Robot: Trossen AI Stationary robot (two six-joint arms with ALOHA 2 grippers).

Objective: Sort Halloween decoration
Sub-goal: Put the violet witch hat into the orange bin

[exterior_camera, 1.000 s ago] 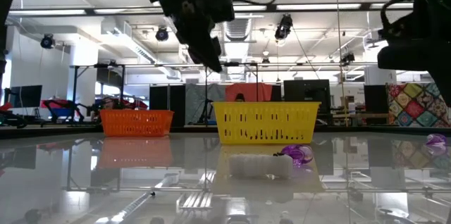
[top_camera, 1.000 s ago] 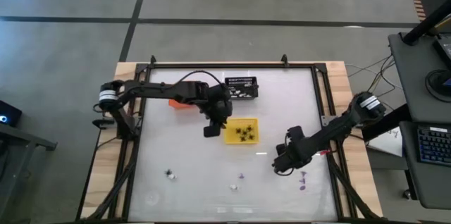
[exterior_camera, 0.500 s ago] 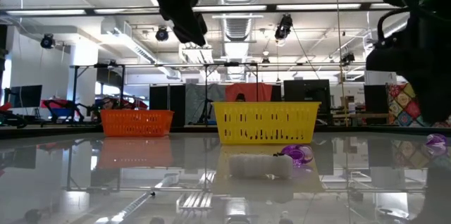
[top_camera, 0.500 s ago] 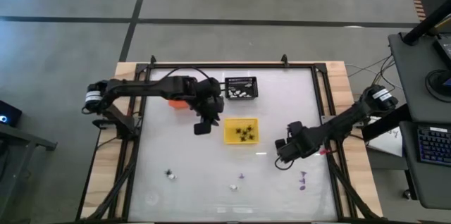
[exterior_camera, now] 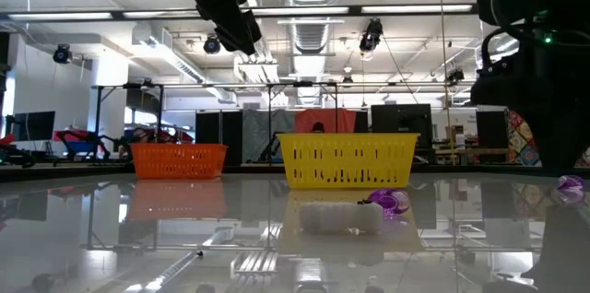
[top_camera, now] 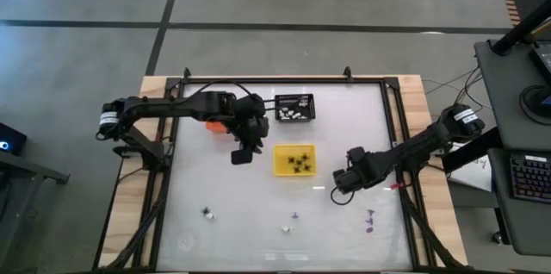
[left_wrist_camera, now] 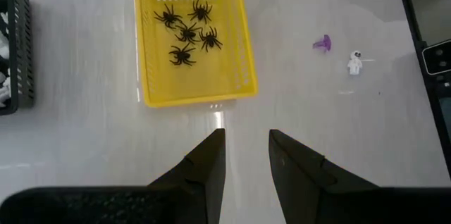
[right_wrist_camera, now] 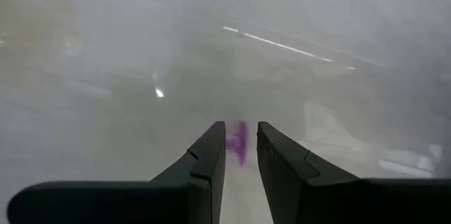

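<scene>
Overhead, the whole bench (top_camera: 224,222) shows at once: a yellow basket (top_camera: 294,160) in the middle, a black basket (top_camera: 294,107) behind it and an orange basket (top_camera: 215,126) partly hidden under the left arm. Loose decoration pieces lie toward the front edge: a small dark-and-white piece (top_camera: 207,214), a purple piece (top_camera: 294,216) with a white piece (top_camera: 285,228) just beside it, and three more purple pieces (top_camera: 371,220) at the right.

Only the left wrist view shows the five black spiders (left_wrist_camera: 186,33) inside the yellow basket. The overhead view gives them as dark specks, and the low view hides them behind the basket wall. From table height, the white and purple pieces lie in front of the yellow basket, and another purple piece (exterior_camera: 571,183) sits at the far right.

The left pincer (top_camera: 241,155) hangs above the bench between the orange and yellow baskets, its fingers (left_wrist_camera: 204,164) a narrow gap apart with nothing between them.

The right pincer (top_camera: 342,195) is just right of the yellow basket. Its own wrist view alone shows a small purple piece (right_wrist_camera: 240,141) lying on the bench below, seen between its part-open fingers (right_wrist_camera: 209,155).
</scene>
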